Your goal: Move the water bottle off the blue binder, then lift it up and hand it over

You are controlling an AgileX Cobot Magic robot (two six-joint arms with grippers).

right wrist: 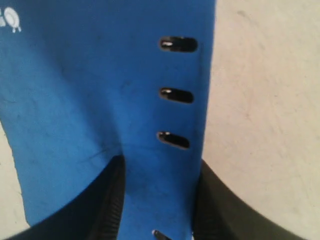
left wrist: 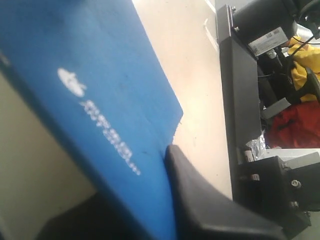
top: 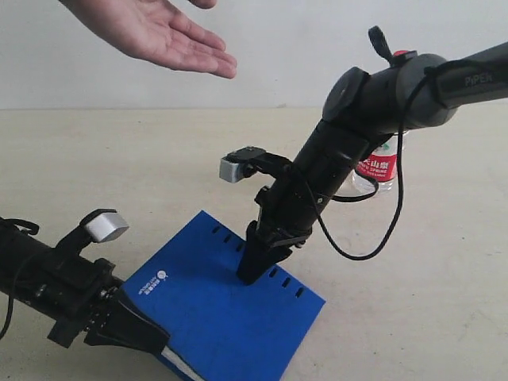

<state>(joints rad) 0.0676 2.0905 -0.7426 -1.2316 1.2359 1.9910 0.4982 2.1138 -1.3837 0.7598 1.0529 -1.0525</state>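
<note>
The exterior camera looks down onto the blue binder (top: 210,313) from a little way off, facing the wall (top: 302,48) beyond it. Both wrist cameras sit close against the binder, the left skimming the cover by its logo (left wrist: 72,82), the right above its slotted edge (right wrist: 177,92). All three share its cover.

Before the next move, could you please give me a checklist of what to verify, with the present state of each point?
1. Water bottle is off the blue binder: ok, it stands on the table behind the right arm.
2. Left gripper holds the binder: ok, it is closed on the near corner.
3. Right gripper holds the binder: not ok, its fingers are apart at the slotted edge.
4. Binder is lifted off the table: cannot tell.
5. Receiving hand is ready: ok, the palm is open above the scene.
</note>
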